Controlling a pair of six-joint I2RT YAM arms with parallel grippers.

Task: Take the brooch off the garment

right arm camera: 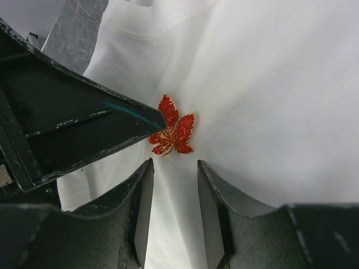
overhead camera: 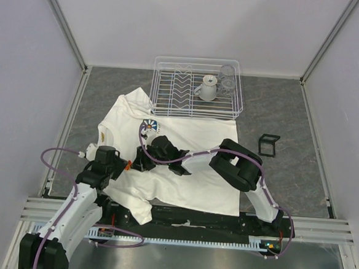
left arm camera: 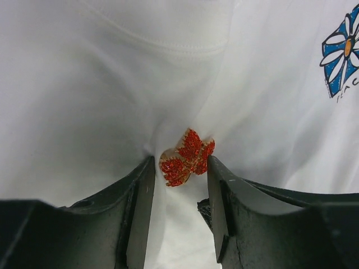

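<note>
**Grey Tabletop, White Shirt, Two Grippers on One Small Pin**

Speckled grey table [overhead camera: 293, 179] carries the white T-shirt [overhead camera: 194, 188], spread flat with its collar toward the left and its hem toward the right. The brooch [left arm camera: 187, 157], a glittering orange-red maple leaf, is pinned to the chest near the blue daisy logo [left arm camera: 341, 56]. The cloth puckers into small folds around it.

My left gripper [left arm camera: 180, 162] is parted, with one finger on each side of the leaf. One finger meets the leaf's edge, and the other leaves a sliver of cloth showing between. I judge this to be the line-up for the pinch, not yet a clamp. My right gripper [right arm camera: 175, 168] is spread too and holds nothing, its fingers low over the shirt just beside the brooch. From there I reckon it can press the fabric down so the shirt does not lift when the pin is pulled. Whether its tips touch the cloth I cannot tell.

Beyond the shirt stands a white wire dish rack [overhead camera: 163, 109] with a white mug [overhead camera: 207, 88] and a clear glass [overhead camera: 227, 82] inside. A small black stand [overhead camera: 269, 145] lies on the table to the right, apart from the shirt. Plain pale walls [overhead camera: 193, 24] with metal framing close in three sides.
</note>
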